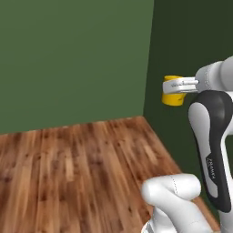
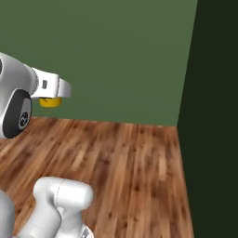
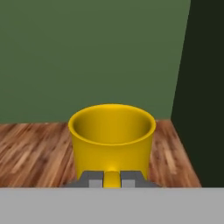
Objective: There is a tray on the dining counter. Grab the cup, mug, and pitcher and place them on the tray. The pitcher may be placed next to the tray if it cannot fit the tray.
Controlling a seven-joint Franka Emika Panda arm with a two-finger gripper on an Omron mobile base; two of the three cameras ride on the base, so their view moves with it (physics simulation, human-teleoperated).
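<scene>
Gripper [image 3: 112,180] closed tight on the handle of the small yellow cylindrical mug [image 3: 112,139], mug held upright in the air beside the white arm, above a brown wooden plank floor [image 1: 73,173], plain green walls [image 2: 116,56] behind

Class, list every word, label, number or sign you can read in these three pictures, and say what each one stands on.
None can be read.
Small grey lettering runs down the dark cover of the robot arm in the left base view: too small and blurred to read.
The yellow mug, held by its handle in the shut jaws of the gripper, is plain, with no print.
The green walls and the wooden floor bear no writing.
</scene>
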